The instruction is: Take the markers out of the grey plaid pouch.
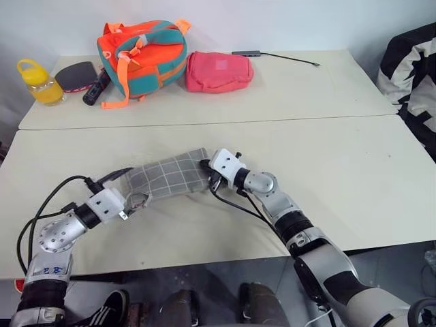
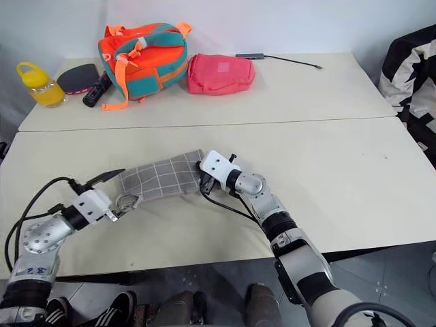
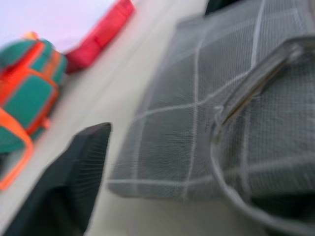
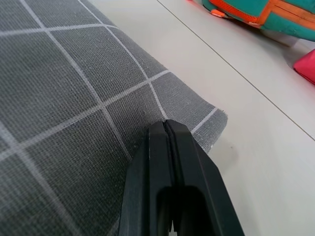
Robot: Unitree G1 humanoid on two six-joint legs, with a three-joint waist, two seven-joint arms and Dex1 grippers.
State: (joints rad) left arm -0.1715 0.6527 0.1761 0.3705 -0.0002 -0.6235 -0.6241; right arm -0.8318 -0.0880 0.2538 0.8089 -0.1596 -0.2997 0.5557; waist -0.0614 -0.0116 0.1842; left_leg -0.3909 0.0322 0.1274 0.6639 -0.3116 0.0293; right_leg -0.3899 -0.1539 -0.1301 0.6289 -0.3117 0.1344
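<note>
A test room or lab: two plain cream tables [image 1: 327,95] pushed together against a bare white wall [image 1: 286,20], with assorted props laid out.

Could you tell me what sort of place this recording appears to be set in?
Probably a lab or office test area: two plain white tables pushed together against a bare wall, laid out with props such as an orange-teal backpack, a pink pouch and a yellow bottle.
</note>
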